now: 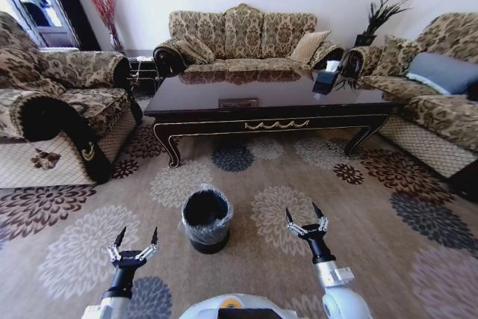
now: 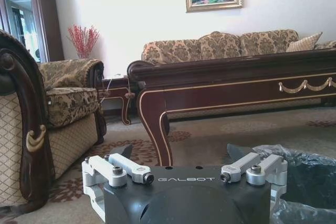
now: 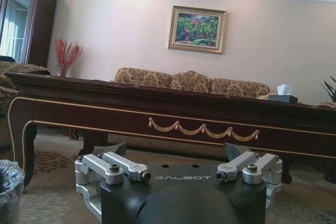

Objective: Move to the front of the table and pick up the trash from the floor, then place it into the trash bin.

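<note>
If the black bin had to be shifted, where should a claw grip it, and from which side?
Probably the rim of the trash bin, coming from above. It stands upright with its mouth open, so one finger can go inside and one outside. Its round wall looks too wide for the open left claw or the open right claw to span.

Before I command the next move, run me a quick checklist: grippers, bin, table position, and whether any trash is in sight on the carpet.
1. Left gripper open and empty: ok.
2. Right gripper open and empty: ok.
3. Trash bin upright between the grippers, bag-lined: ok.
4. Table straight ahead, beyond the bin: ok.
5. Trash located on the floor: not ok, no litter visible.
6. Bin contents: cannot tell, interior dark.
</note>
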Available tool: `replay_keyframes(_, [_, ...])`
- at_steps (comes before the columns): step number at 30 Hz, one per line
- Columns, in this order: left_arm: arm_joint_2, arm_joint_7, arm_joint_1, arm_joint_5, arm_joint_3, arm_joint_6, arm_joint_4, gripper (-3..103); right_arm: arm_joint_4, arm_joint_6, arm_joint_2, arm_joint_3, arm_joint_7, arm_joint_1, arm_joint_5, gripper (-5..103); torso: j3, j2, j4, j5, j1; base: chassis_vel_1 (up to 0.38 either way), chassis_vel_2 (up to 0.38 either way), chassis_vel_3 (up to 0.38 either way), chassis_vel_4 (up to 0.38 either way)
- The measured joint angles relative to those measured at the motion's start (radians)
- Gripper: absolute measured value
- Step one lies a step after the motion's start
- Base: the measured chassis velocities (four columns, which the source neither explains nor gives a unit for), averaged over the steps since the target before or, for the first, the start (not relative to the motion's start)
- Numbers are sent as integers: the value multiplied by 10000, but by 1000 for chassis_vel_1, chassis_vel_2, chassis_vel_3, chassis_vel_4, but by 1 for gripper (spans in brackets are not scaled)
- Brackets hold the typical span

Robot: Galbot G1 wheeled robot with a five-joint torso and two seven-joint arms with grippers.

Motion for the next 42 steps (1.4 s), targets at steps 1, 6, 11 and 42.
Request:
replay_keyframes(1, [0, 0, -1, 0, 0, 0, 0, 100, 0, 0, 0, 0, 0, 0, 0, 100, 0, 0, 0, 1, 0, 69, -84, -74, 64])
replay_keyframes(6, [0, 0, -1, 0, 0, 0, 0, 100, 0, 0, 0, 0, 0, 0, 0, 100, 0, 0, 0, 1, 0, 74, -87, -90, 86])
replay_keyframes(11, [0, 0, -1, 0, 0, 1, 0, 100, 0, 0, 0, 0, 0, 0, 0, 100, 0, 0, 0, 1, 0, 94, -108, -96, 104])
replay_keyframes(42, [0, 0, -1, 0, 0, 1, 0, 100, 0, 1, 0, 0, 0, 0, 0, 100, 0, 0, 0, 0, 0, 187, -195, -191, 191])
